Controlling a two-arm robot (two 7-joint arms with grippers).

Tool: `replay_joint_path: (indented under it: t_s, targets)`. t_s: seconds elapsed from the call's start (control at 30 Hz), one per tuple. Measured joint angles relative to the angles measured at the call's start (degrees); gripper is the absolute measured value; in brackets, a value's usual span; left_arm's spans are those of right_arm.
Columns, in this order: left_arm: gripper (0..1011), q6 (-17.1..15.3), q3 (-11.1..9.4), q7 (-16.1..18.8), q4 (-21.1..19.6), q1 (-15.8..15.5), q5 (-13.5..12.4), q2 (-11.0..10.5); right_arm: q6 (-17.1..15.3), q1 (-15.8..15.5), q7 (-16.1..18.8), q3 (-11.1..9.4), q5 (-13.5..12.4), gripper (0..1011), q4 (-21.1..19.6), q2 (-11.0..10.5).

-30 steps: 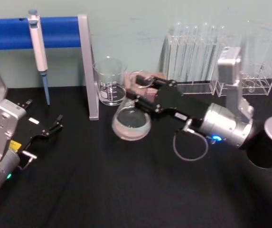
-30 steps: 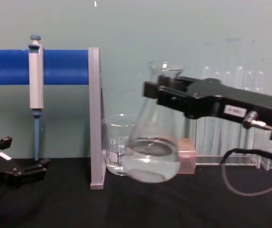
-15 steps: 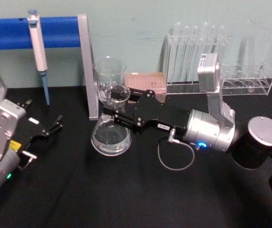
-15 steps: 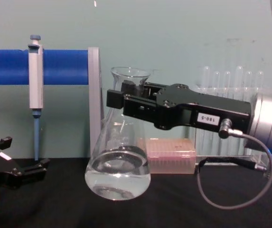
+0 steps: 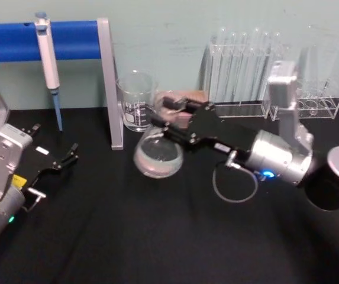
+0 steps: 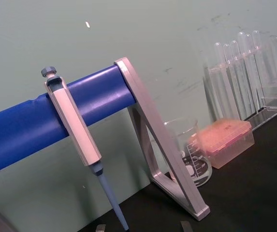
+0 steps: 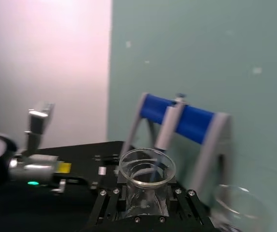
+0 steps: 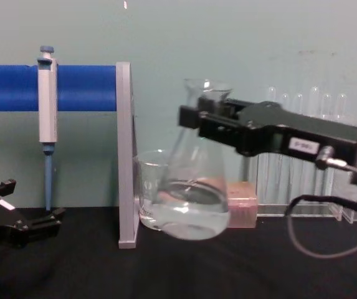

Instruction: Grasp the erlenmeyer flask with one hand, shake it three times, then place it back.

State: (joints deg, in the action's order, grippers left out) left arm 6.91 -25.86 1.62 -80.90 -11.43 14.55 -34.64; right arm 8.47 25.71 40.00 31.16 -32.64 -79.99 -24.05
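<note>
Two tools in play. Far left, low over the counter [image 5: 128, 236]: left tool [image 5: 71, 152], parked, fingers spread, nothing between them. Next along, a pipette [image 5: 48, 59] hung on the blue bar stand [image 5: 15, 40], then a beaker [image 5: 136, 100] just beside the stand's grey leg. In front of that beaker, lifted off the counter and tilted: the erlenmeyer flask [image 8: 190, 205], clear liquid in its base, neck clamped in the right tool [image 8: 204, 119]. From the chest, a clean side-on look at tilt and liquid level. From the right wrist, a slanting look into the flared rim, fingers [image 7: 108, 205] pressed either side. Behind, best seen from the left wrist: pink tip box [image 6: 225, 140] and test tube rack [image 6: 235, 82] along the wall. Plenty of bare black counter up front. Tighter at the back, beaker close behind the flask.
</note>
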Motion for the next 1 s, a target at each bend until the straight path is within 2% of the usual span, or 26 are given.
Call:
replay_joint_path:
  t_s: [0.2, 0.23, 0.57, 0.73, 1.0]
  targets:
    - [1001, 0.00, 0.00, 0.00, 0.00, 0.00, 0.00, 0.00, 0.79, -2.87, -4.59, -3.87, 0.61, 449, -1.57, -2.03]
    - [1001, 0.00, 0.00, 0.00, 0.00, 0.00, 0.00, 0.00, 0.90, -3.80, -5.95, -5.15, 0.81, 449, -2.13, -2.67]
    - [1001, 0.00, 0.00, 0.00, 0.00, 0.00, 0.00, 0.00, 0.95, -9.26, -12.56, -11.74, 1.82, 450, -5.27, -5.41]
    - [1001, 0.00, 0.00, 0.00, 0.00, 0.00, 0.00, 0.00, 0.16, -11.54, -14.58, -14.21, 2.01, 449, -6.42, -6.12]
    - [1001, 0.00, 0.00, 0.00, 0.00, 0.00, 0.00, 0.00, -0.65, -12.67, -15.14, -15.92, 2.50, 450, -6.98, -5.95]
